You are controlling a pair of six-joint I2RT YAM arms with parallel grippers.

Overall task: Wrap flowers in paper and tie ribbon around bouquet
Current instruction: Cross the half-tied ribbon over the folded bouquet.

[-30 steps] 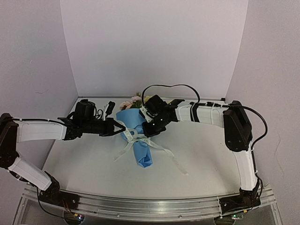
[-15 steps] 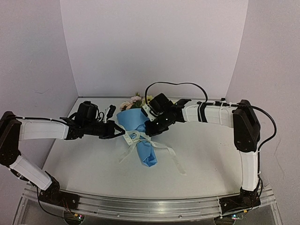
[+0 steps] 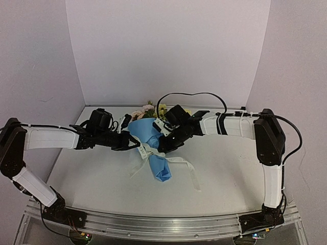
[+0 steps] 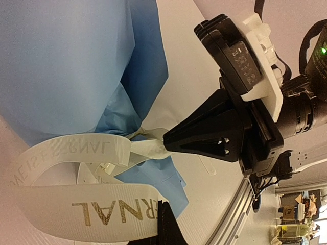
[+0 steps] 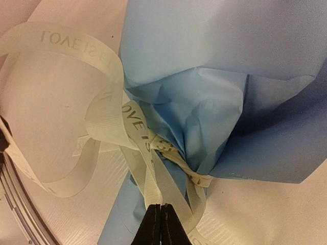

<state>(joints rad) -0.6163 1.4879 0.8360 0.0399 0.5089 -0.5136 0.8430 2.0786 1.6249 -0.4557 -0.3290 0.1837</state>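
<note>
- The left gripper (image 3: 136, 145) is clamped on the flat cream-white ribbon (image 4: 76, 217) with gold lettering. In its own wrist view the wide band runs straight into its fingers.
- The right gripper (image 3: 162, 148) is pinched tight on another strand of that ribbon, right at the waist of the bouquet (image 3: 145, 131).
- The bouquet, a bright blue paper cone, lies on the white table (image 3: 225, 173) between the two grippers, narrow end toward the arm bases.
- The step in hand looks like cinching the knot (image 4: 139, 133) down onto the cone.
- To do it well, draw the two strands apart evenly, low and level, so the cone neither rolls nor slides.
- Ease off once the crumpled paper (image 5: 204, 117) bunches firmly under the knot, because a harder pull could tear it.
- Loose ribbon tails trail on the table near the narrow end and are best kept out of the pull.
- As for the container, the cone holds the flowers (image 3: 148, 109). Small pale pink and yellow blossoms peep over the far rim, and the stems are hidden inside.
</note>
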